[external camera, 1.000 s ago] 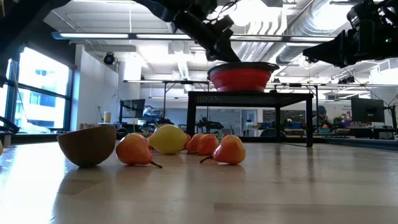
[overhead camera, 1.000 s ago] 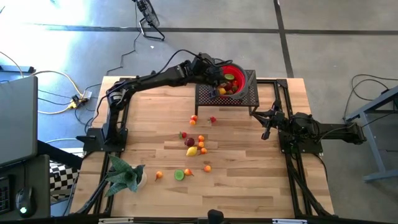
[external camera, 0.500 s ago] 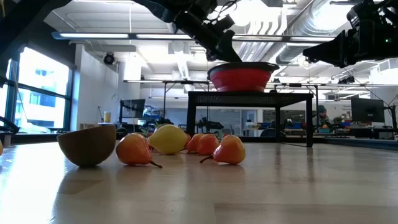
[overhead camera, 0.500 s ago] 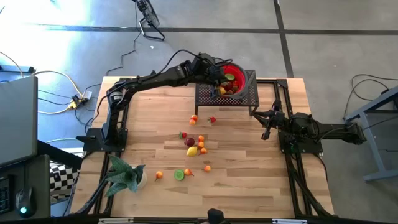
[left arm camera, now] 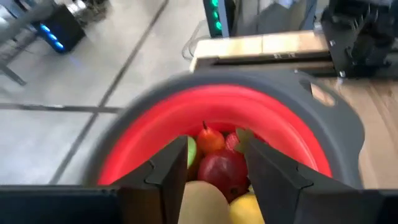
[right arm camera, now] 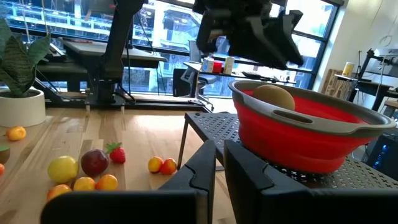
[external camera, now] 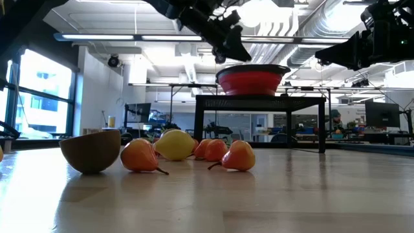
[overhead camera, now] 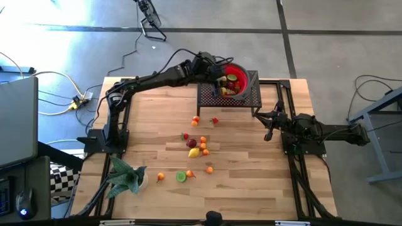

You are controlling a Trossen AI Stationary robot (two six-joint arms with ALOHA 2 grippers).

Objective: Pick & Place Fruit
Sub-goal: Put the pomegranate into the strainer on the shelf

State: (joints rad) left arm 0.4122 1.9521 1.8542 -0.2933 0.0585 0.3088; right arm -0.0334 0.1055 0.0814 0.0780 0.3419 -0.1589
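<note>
- A light wooden table (overhead camera: 151,125) filled the view from above, with a black perforated metal stand (overhead camera: 248,97) at its far edge serving as the landmark here.
- On the stand sat a round red bowl with a grey rim (overhead camera: 242,73), already holding several toy fruits; a lemon (left arm camera: 245,210), a dark-red plum (left arm camera: 221,171) and a small orange fruit (left arm camera: 210,140) showed inside it.
- The left arm reached across the table to the bowl, and the left gripper (overhead camera: 215,69) hung just above the bowl's rim, fingers parted and holding nothing.
- The right arm waited beside the stand, at the table's right edge; the right gripper (overhead camera: 269,129) had its fingers nearly together around nothing.
- The remaining fruit (overhead camera: 196,149) lay scattered on the table in front of the stand: a lemon, a plum, strawberries and tiny oranges near the middle, with a lime (overhead camera: 181,177) nearer the front edge.
- A green leafy plant (overhead camera: 125,176) stood at the front left corner, well away from the stand.
- Judged step: a drop into the bowl looked finished. To do the next part well, the left gripper should lift clear of the rim before swinging away, so the bowl is not dragged off the stand.
- No brands, labels or readable writing were visible.
</note>
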